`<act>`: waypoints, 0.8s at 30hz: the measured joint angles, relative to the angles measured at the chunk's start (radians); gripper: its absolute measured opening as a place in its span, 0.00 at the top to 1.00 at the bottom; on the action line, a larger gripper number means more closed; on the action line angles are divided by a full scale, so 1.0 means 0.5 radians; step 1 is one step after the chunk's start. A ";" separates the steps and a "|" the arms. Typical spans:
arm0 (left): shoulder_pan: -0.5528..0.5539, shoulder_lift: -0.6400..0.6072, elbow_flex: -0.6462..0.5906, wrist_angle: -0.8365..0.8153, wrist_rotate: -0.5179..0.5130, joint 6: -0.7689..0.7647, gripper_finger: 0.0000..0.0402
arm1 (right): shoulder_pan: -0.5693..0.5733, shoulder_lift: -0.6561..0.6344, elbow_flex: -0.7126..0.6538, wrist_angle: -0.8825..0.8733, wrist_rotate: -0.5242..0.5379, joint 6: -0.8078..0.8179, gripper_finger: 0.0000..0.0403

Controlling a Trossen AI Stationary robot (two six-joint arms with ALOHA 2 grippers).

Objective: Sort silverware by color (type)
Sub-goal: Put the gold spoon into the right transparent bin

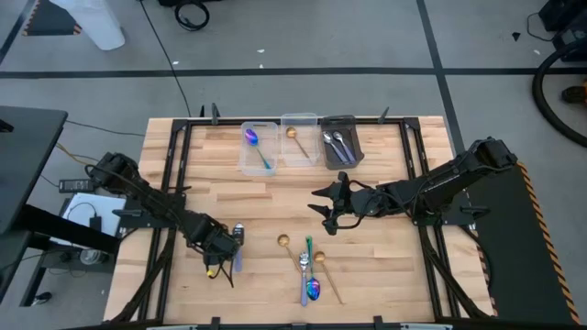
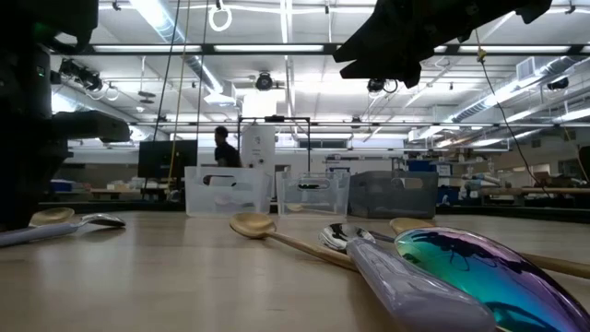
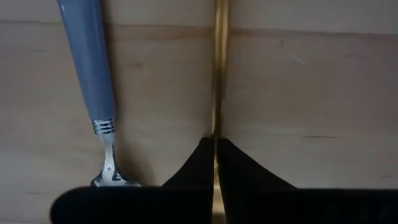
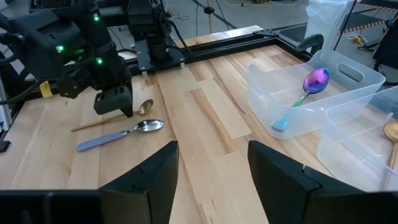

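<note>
The left gripper is lowered to the tabletop at its near left part; its jaws are closed tight on the thin handle of a gold spoon, which is seen in the left wrist view as a narrow golden strip running out from between the two dark fingertips; the spoon's round bowl lies flat on the wood just beyond the jaws. Just beside it, and not gripped, a silver spoon with a grey-blue handle is lying.

The right gripper is held above the middle of the tabletop; its jaws are partly open and nothing is held between them.

Near the front edge a small group of silverware is lying: gold spoons, a teal handle and an iridescent blue-purple spoon.

At the far edge three bins are placed in a row; an iridescent spoon is in the left clear bin, a gold spoon in the middle clear bin, and silver spoons in the dark grey bin.
</note>
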 joint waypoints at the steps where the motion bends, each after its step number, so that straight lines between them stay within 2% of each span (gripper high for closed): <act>1: -0.004 0.000 0.000 -0.002 -0.002 -0.032 0.97 | 0.000 0.000 0.000 0.000 0.000 0.001 0.50; 7: -0.008 -0.054 -0.004 -0.017 -0.058 -0.184 0.97 | 0.000 0.000 0.000 0.000 0.000 0.000 0.50; 15: -0.005 -0.250 0.001 -0.050 -0.092 -0.187 0.97 | 0.000 0.000 0.000 0.006 0.000 0.006 0.50; 24: 0.103 -0.428 0.141 -0.045 -0.406 -0.242 0.97 | 0.000 0.000 0.000 0.017 0.002 0.006 0.50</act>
